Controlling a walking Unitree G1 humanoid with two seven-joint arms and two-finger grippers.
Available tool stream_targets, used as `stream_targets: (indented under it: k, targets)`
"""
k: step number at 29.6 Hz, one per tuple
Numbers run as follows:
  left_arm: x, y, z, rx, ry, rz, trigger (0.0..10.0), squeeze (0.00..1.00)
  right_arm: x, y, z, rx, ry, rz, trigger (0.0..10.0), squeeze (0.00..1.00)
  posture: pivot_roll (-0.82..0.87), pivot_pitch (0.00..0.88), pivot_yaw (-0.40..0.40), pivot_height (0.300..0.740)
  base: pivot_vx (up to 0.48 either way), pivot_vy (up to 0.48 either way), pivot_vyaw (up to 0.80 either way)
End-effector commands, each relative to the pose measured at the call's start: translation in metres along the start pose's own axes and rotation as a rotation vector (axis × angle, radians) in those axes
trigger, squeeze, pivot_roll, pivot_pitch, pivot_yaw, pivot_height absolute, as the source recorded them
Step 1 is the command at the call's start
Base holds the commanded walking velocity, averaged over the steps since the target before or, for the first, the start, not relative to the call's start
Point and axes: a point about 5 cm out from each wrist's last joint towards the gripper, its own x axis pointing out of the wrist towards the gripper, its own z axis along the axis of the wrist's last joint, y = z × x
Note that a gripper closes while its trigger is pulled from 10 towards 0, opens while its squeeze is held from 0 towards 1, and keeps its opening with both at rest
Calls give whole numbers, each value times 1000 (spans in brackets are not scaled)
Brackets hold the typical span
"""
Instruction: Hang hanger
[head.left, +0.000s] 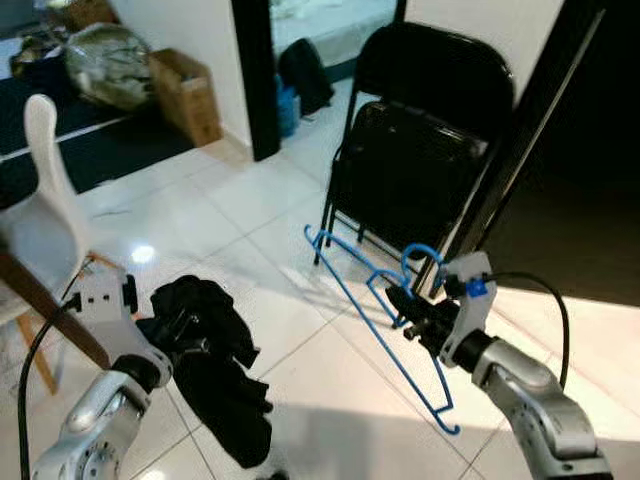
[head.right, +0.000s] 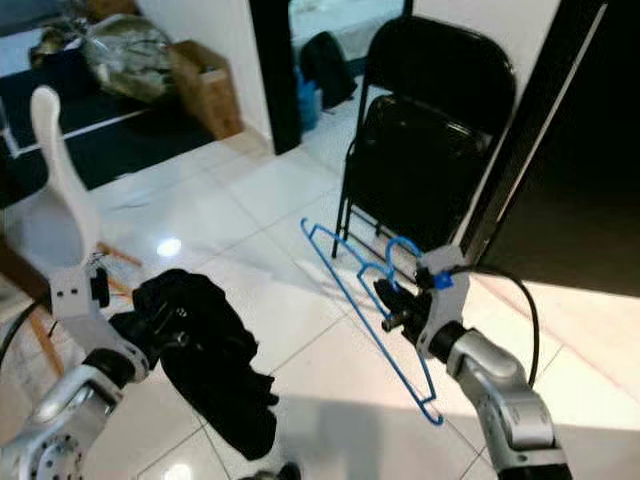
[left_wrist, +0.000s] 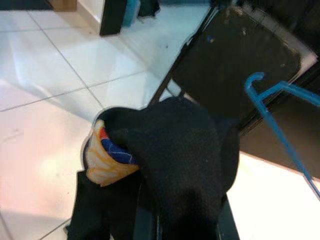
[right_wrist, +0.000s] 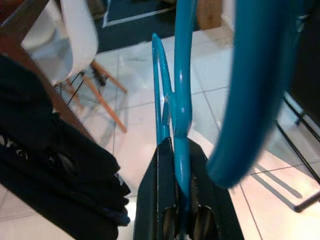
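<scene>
Your thin blue wire hanger (head.left: 375, 300) is off the floor, pinched near its neck between the closed fingers of the right gripper (head.left: 412, 318), in front of the black folding metal chair (head.left: 415, 150). The left gripper (head.left: 185, 335) is clamped on a bunched black garment (head.left: 215, 375). That narrow grip may let the hanger pivot or snag the chair.

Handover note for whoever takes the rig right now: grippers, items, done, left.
Left gripper: shut on a black garment, held above the tiled floor.
Right gripper: shut on the blue hanger near its hook, in front of the black folding chair.
Done: both items picked up.
Left: garment is not on the hanger; hanger not hung. No rail in view.
</scene>
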Motion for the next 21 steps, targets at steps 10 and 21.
stream_targets:
  k: [10, 21]
  targets:
    - [0, 2, 2, 10, -6, -25, 10000, 0, 2, 15, 0, -19, 7, 133, 10000, 0, 19, 99, -25, 740, 54, 0, 681]
    - [0, 0, 4, 26, -21, -31, 10000, 0, 2, 19, -1, -52, 19, 185, 10000, 0, 18, 98, -25, 740, 385, 0, 683]
